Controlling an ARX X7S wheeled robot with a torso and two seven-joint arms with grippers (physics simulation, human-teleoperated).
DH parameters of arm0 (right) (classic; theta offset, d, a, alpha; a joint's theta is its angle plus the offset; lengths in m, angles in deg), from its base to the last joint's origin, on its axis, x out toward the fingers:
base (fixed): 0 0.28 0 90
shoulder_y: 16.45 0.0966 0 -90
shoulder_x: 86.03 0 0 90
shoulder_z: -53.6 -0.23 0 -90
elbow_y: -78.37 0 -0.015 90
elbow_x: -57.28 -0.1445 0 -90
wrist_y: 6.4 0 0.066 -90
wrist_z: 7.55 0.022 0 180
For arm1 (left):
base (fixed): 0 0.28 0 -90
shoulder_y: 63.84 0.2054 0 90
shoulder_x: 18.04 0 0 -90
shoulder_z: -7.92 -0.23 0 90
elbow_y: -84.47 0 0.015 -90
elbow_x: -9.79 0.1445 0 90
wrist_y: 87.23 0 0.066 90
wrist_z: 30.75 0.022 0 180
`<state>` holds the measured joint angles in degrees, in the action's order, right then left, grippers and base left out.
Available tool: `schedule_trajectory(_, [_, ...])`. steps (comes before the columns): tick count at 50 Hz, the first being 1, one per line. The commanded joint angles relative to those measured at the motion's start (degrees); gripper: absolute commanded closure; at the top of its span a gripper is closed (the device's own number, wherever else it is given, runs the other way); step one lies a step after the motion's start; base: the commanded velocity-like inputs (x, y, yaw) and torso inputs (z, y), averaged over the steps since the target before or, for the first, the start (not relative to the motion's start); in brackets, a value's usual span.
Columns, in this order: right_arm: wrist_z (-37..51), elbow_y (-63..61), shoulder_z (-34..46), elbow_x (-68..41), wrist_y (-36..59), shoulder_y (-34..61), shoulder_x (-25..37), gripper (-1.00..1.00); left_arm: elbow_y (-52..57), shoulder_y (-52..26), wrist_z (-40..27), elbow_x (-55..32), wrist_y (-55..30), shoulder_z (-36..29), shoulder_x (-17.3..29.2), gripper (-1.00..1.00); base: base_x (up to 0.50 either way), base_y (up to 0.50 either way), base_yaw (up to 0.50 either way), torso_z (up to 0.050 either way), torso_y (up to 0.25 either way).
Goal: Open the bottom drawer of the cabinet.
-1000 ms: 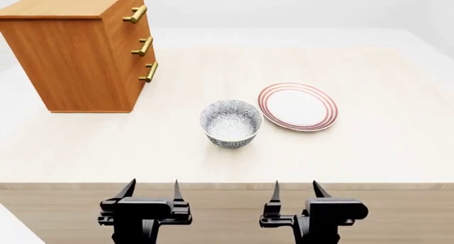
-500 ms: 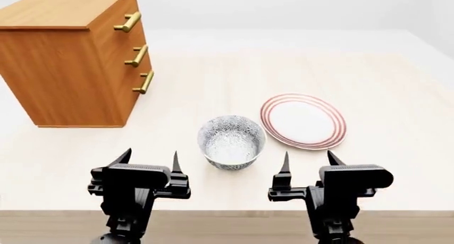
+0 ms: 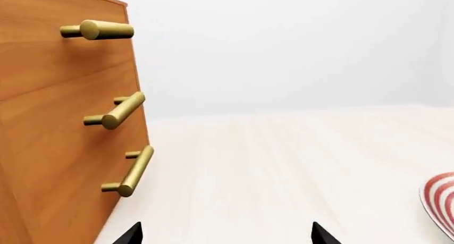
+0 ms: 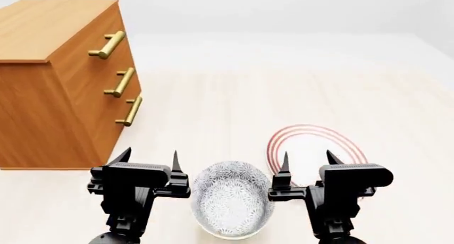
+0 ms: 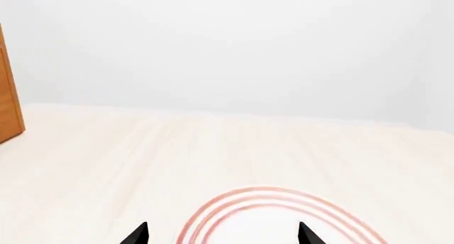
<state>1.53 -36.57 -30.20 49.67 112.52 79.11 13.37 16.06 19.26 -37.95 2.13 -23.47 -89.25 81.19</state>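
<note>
The bottom drawer [image 4: 119, 128] is the lowest of three fronts on the cabinet [image 4: 50, 90], and its brass handle [image 4: 129, 111] lies ahead of the left gripper [image 4: 150, 159] and slightly to that gripper's left, apart from it with bare table [image 4: 212, 100] between. In the left wrist view the same handle [image 3: 132, 171] sits just beyond one dark fingertip [image 3: 129, 234], slanting, with the middle handle [image 3: 116, 112] and top handle [image 3: 98, 30] stacked above it on the cabinet's face [image 3: 57, 127]. All three fronts look flush with the cabinet.

The left gripper holds nothing; its two pointed fingers stand apart and point forward, level over the table, with the arm's black wrist block behind them low in the head view. The right gripper [image 4: 308, 160] matches it: fingers spread, empty, aimed forward, well to the right of the cabinet. The two grippers sit side by side at about the same reach.

Between them, and slightly nearer the robot, sits a patterned bowl [image 4: 232, 199], close to the inner finger of each gripper. Just ahead of the right gripper lies a white plate with red rings [image 4: 312, 148], partly hidden behind its fingers; the right wrist view shows that plate's rim [image 5: 273, 199] directly in front of the spread fingertips [image 5: 138, 234], and a sliver of the cabinet's edge [image 5: 8, 95] far off to the side.
</note>
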Motion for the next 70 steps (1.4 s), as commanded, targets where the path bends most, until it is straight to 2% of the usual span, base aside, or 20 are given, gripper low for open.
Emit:
schedule_trajectory(1, [0.09,0.91,0.29,-0.71,-0.6,-0.04,0.27,-1.0,-0.35,-0.01,-0.5,-0.38,0.34,-0.14,0.39,-1.0,0.5,0.0,0.0,0.0,0.0])
schedule_trajectory(13, [0.36,1.49,0.55,-1.45,-0.8,0.15,0.4,-1.0,-0.41,0.08,-1.0,-0.8,0.49,-0.38,0.73,-1.0,0.49,0.0,0.0,0.0,0.001])
schedule_trajectory(27, [1.28,1.66,1.52,-0.95,-0.62,0.34,1.07,-1.0,-0.57,0.05,-1.55,-1.24,0.67,-0.62,1.15,-1.0,0.0,0.0,0.0,0.0,0.0])
schedule_trajectory(31, [1.52,1.77,1.6,-1.0,-0.5,0.52,1.15,-1.0,-0.78,-0.94,-1.78,-0.52,-0.74,-1.44,1.72,-1.0,0.0,0.0,0.0,0.0,0.0])
schedule_trajectory(32, [1.61,1.88,1.68,-0.96,-0.33,0.66,1.16,-1.0,-1.61,-2.61,-4.01,2.5,-2.65,-2.52,1.93,-1.0,0.0,0.0,0.0,0.0,0.0])
schedule_trajectory(35, [1.79,1.68,1.8,-1.01,-0.01,0.76,1.23,-1.0,-2.71,-5.41,-4.26,3.84,-5.75,-3.64,2.61,-1.0,0.0,0.0,0.0,0.0,0.0])
schedule_trajectory(42, [2.13,2.42,1.93,-1.2,0.05,1.18,1.22,-1.0,-9.21,-11.29,-8.07,11.37,-9.6,-8.0,4.11,-1.0,0.0,0.0,0.0,0.0,0.0])
schedule_trajectory(51, [2.55,2.36,2.35,-1.29,0.18,1.36,1.37,-1.0,-17.06,-13.74,-9.26,14.58,-11.06,-11.19,4.81,-1.0,0.0,0.0,0.0,0.0,0.0])
schedule_trajectory(70, [3.18,3.01,2.79,-1.7,-0.41,1.38,1.77,-1.0,-38.65,-23.94,-11.46,18.39,-6.59,-15.94,3.97,-1.0,0.0,0.0,0.0,0.0,0.0])
